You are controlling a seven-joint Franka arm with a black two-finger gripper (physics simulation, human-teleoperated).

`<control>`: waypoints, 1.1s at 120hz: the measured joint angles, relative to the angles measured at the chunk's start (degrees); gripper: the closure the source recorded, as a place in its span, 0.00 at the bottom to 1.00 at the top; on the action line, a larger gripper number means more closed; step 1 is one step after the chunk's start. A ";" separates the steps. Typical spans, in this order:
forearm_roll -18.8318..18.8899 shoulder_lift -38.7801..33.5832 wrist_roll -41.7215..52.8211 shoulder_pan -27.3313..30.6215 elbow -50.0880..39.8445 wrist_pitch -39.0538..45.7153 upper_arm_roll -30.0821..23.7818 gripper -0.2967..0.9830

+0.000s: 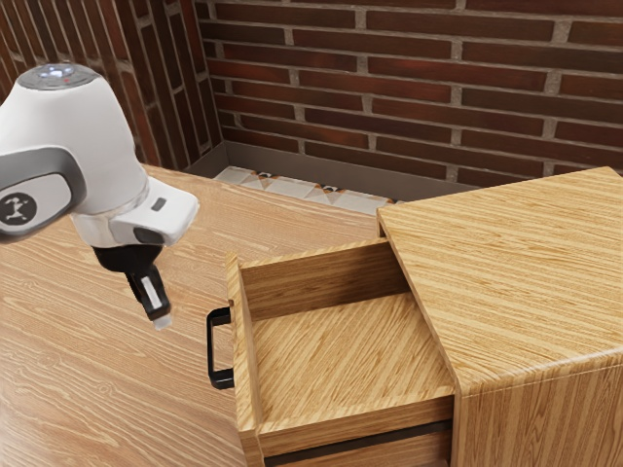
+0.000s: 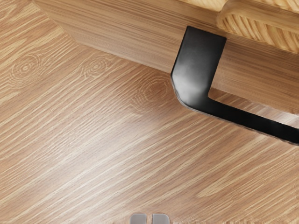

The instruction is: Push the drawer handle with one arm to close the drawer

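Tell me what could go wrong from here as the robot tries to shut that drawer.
The hand hangs apart from the black handle and, in the wrist view, seems lined up nearer one end of it than its middle, so it might slide past. Even if it connects, an off-centre push might twist the drawer and jam it. And the drawer stands well out, so a short push could leave it partly open.

Homelike room: brick wall (image 1: 409, 88), patterned tiles (image 1: 292, 188), wooden table (image 1: 78, 370)
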 joint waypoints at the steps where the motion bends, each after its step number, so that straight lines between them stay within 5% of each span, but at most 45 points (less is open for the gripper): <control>1: -0.17 0.09 0.07 -0.20 -0.02 -0.03 -0.06 0.84; 40: -3.90 3.74 2.79 -1.40 1.42 -0.05 -3.49 0.85; 132: -4.22 20.74 7.18 -1.41 13.98 4.62 -7.49 0.85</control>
